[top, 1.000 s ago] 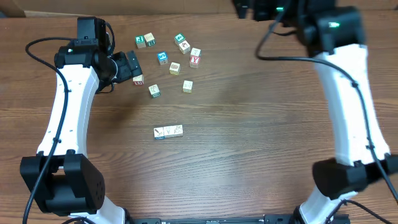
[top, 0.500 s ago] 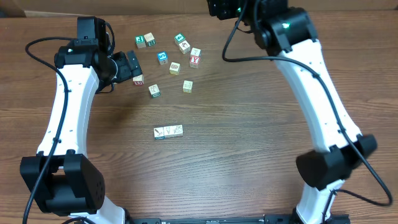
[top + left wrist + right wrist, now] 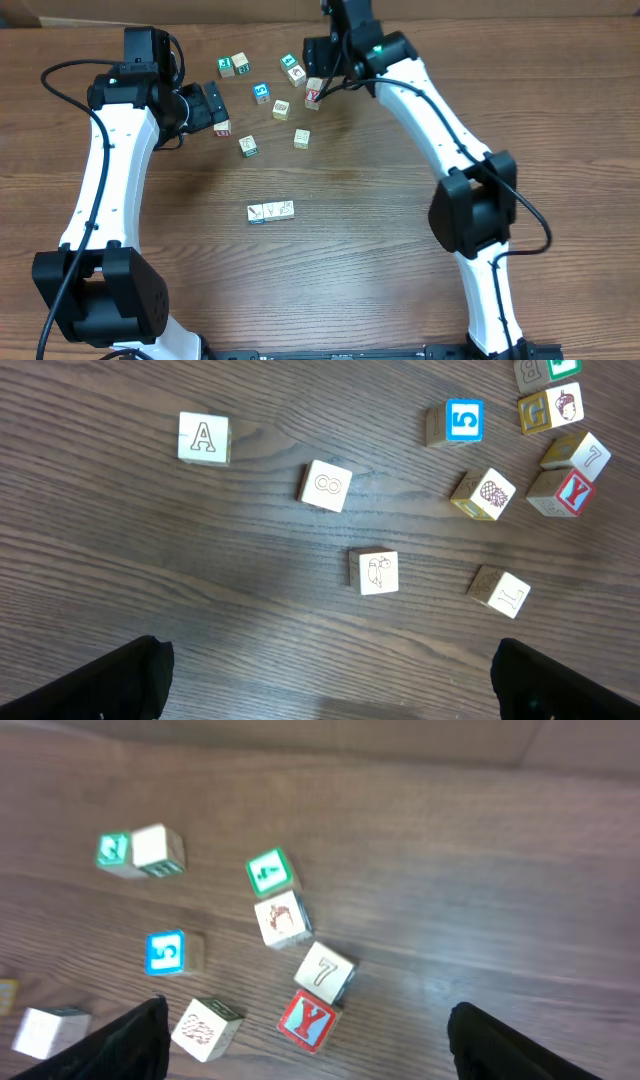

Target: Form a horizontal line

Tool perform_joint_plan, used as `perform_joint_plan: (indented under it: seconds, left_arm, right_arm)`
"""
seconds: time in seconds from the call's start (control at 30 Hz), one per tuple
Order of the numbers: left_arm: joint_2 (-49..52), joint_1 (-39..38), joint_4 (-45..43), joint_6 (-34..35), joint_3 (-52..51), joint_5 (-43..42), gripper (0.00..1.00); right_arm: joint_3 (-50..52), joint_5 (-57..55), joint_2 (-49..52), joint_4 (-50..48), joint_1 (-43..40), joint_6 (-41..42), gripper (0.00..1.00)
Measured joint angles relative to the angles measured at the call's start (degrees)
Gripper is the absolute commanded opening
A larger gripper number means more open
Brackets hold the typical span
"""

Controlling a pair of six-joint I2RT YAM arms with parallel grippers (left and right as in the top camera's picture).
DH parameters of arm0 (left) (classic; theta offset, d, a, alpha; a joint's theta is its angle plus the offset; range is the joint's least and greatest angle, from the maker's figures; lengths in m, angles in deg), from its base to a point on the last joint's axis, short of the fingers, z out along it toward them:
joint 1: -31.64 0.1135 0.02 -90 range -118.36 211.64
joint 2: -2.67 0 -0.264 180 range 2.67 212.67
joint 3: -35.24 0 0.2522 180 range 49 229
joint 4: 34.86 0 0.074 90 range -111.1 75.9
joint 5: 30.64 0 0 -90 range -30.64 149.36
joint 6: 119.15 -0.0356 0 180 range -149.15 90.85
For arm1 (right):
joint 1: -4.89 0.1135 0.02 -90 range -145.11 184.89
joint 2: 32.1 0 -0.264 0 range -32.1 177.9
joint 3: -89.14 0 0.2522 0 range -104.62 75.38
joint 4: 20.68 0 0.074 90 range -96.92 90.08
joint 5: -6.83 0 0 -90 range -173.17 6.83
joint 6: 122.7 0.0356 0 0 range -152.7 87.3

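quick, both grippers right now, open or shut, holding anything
left gripper: open, holding nothing
right gripper: open, holding nothing

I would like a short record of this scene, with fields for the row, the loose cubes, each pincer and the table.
row: horizontal line of pale cubes, touching side by side, near the table's middle
loose: blue 5 cube, red Y cube, A cube and others, scattered apart from the row
left pincer: open, empty, at the edge of the scatter
right pincer: open, empty, over the red Y cube
table: brown wood grain
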Motion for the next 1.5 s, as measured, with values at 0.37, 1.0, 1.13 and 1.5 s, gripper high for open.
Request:
perform_joint_plan:
  seconds: [0.37,1.0,1.13,1.5]
  left_arm:
    - [0.0,0.0,0.0,0.0,0.0,0.0,1.0]
    - [0.0,0.0,0.02,0.0,0.0,0.0,0.99]
    - [0.0,0.0,0.02,0.0,0.0,0.0,0.99]
    - [0.0,0.0,0.02,0.0,0.0,0.0,0.99]
  right_arm:
    - [0.0,-0.2,6.62,1.07,1.99,0.46,0.86]
    - [0.0,-1.99,7.1,2.08,1.05,12.13,0.83]
    - [0.0,-1.16,7.1,-1.03,0.83,10.47,0.81]
    - [-0.04,-1.05,7.89,2.08,1.25,6.64,0.45]
